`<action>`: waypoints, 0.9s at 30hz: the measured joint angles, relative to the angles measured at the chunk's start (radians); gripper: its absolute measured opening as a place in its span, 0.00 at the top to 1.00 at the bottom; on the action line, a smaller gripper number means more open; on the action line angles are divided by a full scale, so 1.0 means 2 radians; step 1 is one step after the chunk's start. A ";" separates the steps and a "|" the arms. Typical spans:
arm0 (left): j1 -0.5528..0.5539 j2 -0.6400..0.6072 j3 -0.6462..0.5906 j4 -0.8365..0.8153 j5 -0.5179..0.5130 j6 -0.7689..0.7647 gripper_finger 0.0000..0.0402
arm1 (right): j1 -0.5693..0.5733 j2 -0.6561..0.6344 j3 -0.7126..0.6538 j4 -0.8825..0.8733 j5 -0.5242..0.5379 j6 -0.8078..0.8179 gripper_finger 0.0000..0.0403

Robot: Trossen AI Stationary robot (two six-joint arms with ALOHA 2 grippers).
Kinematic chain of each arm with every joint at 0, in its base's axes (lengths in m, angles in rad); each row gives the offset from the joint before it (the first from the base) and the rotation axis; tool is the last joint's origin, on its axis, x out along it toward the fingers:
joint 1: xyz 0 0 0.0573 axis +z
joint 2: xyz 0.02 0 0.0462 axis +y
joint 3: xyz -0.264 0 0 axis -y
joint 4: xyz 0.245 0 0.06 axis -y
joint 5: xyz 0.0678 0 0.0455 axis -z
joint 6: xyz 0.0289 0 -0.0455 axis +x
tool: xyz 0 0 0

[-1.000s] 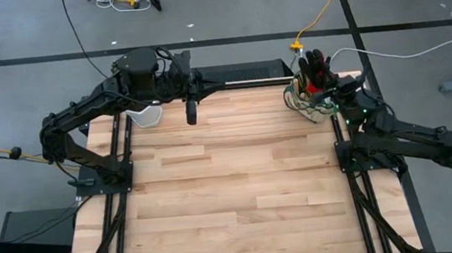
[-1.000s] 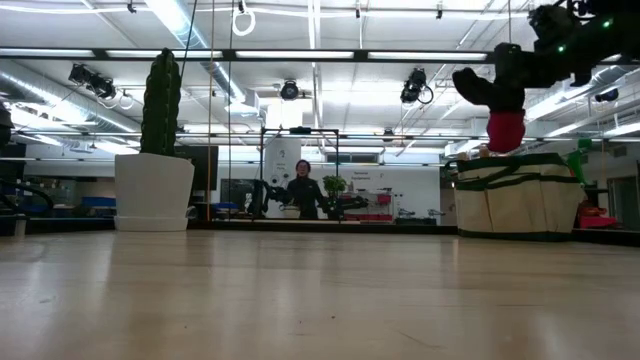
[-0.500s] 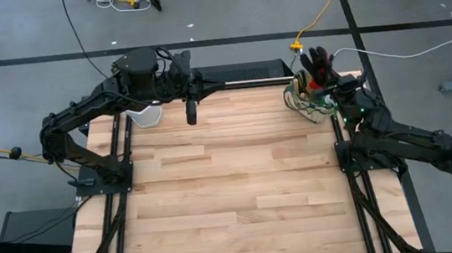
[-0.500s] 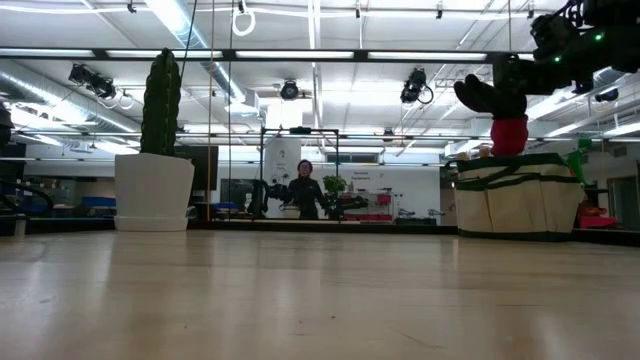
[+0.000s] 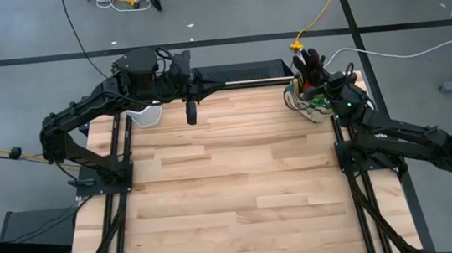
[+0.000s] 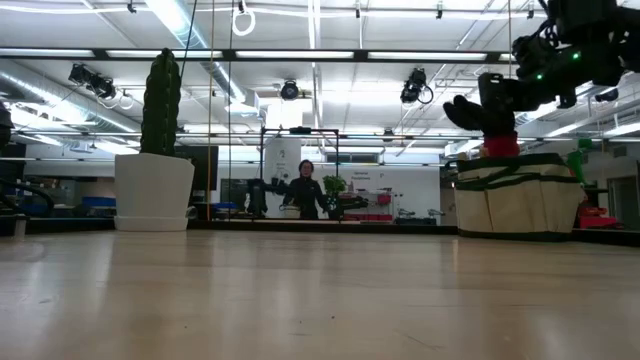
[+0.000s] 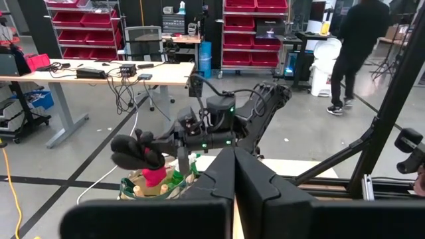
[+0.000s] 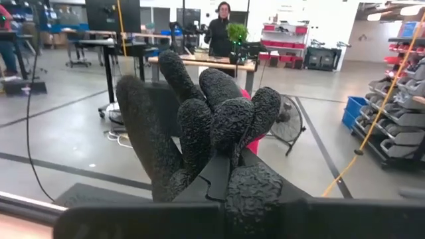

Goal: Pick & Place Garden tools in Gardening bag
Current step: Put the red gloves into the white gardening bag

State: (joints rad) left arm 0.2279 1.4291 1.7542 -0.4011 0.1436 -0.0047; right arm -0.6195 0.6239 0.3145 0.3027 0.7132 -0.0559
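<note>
The light wooden surface (image 5: 231, 176) carries just two things: a white pot (image 5: 147, 116) with its cactus at eleven o'clock, and the gardening bag (image 5: 306, 103) at one o'clock.
</note>
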 joint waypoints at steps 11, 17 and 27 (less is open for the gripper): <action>0.000 0.000 0.000 0.000 0.000 0.000 0.98 | -0.004 0.021 0.000 0.001 0.000 0.014 0.97; 0.003 0.000 0.000 0.000 0.000 -0.001 0.98 | -0.004 0.021 0.000 -0.003 0.001 0.008 0.97; 0.006 0.000 0.000 0.000 0.000 -0.004 0.99 | -0.004 0.021 0.000 -0.018 0.002 0.007 0.97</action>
State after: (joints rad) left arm 0.2394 1.4292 1.7542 -0.4004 0.1432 -0.0128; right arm -0.6281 0.6666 0.3145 0.2663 0.7170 -0.0425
